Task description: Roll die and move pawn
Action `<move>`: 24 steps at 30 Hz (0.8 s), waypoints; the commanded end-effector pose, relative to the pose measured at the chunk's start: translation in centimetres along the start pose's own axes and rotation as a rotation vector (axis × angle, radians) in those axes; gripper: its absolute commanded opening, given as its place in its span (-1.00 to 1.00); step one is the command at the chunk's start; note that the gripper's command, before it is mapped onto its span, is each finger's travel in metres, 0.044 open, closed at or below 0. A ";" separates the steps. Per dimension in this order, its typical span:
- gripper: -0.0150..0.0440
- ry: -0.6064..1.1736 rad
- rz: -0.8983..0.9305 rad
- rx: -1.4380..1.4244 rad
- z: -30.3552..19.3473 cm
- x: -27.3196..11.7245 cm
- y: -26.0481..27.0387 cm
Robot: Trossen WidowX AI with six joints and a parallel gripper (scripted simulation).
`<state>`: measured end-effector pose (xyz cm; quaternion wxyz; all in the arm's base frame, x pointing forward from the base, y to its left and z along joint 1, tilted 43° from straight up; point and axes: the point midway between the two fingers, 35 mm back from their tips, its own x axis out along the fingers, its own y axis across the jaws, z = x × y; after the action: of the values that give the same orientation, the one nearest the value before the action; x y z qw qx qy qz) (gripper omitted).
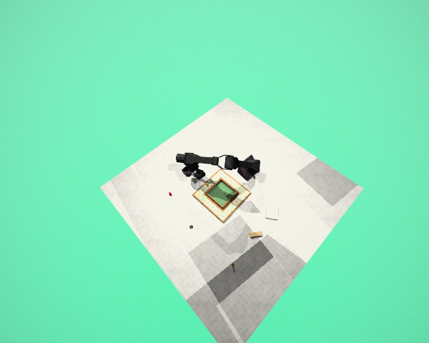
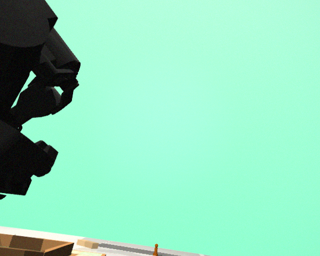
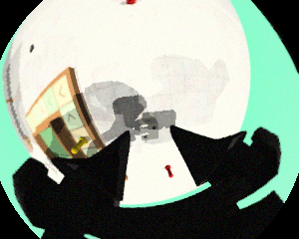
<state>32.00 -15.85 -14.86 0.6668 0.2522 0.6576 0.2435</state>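
My gripper (image 1: 194, 173) (image 3: 149, 130) is open and points down at the table beside the board's upper-left edge. The die (image 3: 148, 132), pale with dark pips, shows small in shadow between the fingertips in the wrist view; nothing shows it gripped. Its top count is unclear. In the top view the gripper hides it. The board (image 1: 211, 204) (image 3: 65, 95) surrounds the brown-walled tray (image 1: 214, 200) (image 2: 25, 242) with its green floor; no die shows in it. The yellow pawn (image 1: 207, 184) (image 3: 80, 144) stands on an upper-left square, near the gripper.
A red piece (image 3: 169, 171) is near the fingers. Another red piece (image 1: 169, 194) (image 3: 131, 1) is left of the board. A dark round piece (image 1: 191, 226) (image 3: 32, 48), an orange pawn (image 1: 232, 264) (image 2: 156, 250), a wooden block (image 1: 255, 234) (image 2: 87, 244) and a white square (image 1: 272, 213) lie around.
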 end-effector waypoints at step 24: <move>-0.49 0.008 0.015 0.013 -0.3 1.6 0.0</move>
<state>31.80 -14.79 -15.94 0.6634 0.2551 0.6593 0.2453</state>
